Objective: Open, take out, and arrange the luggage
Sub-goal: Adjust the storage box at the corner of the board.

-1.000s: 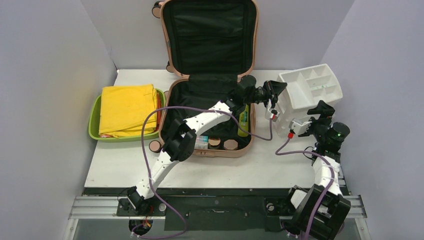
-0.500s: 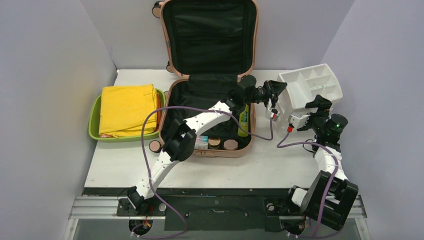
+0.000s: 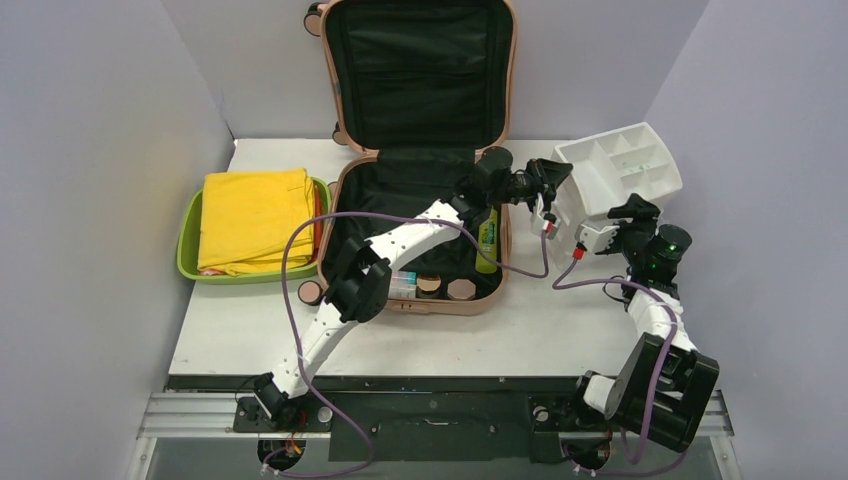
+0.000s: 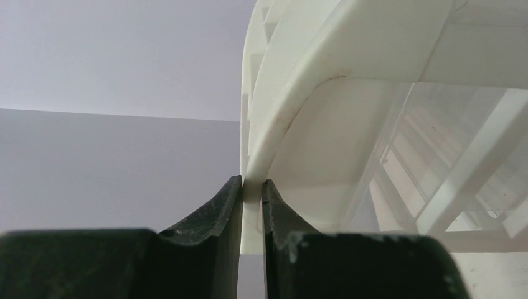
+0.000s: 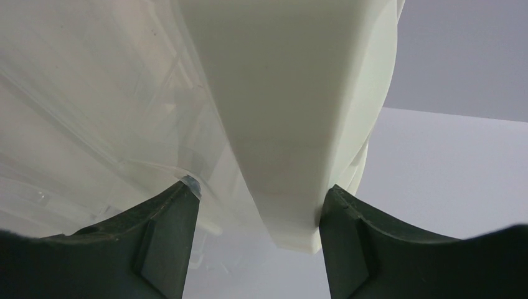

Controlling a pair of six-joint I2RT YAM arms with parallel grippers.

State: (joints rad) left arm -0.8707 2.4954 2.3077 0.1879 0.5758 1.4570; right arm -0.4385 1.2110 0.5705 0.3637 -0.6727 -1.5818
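Left gripper clamped on organizer rim; right gripper straddles its wall, grip unclear. Luggage: stiff shell, likely heavy; hold by rim.

My left arm and right arm are white shells with black joint housings. A purple cable loops along each, ending in red-tipped plugs right of centre. A green light glows on the right wrist. My left gripper has dark curved fingers with pale scuffs.
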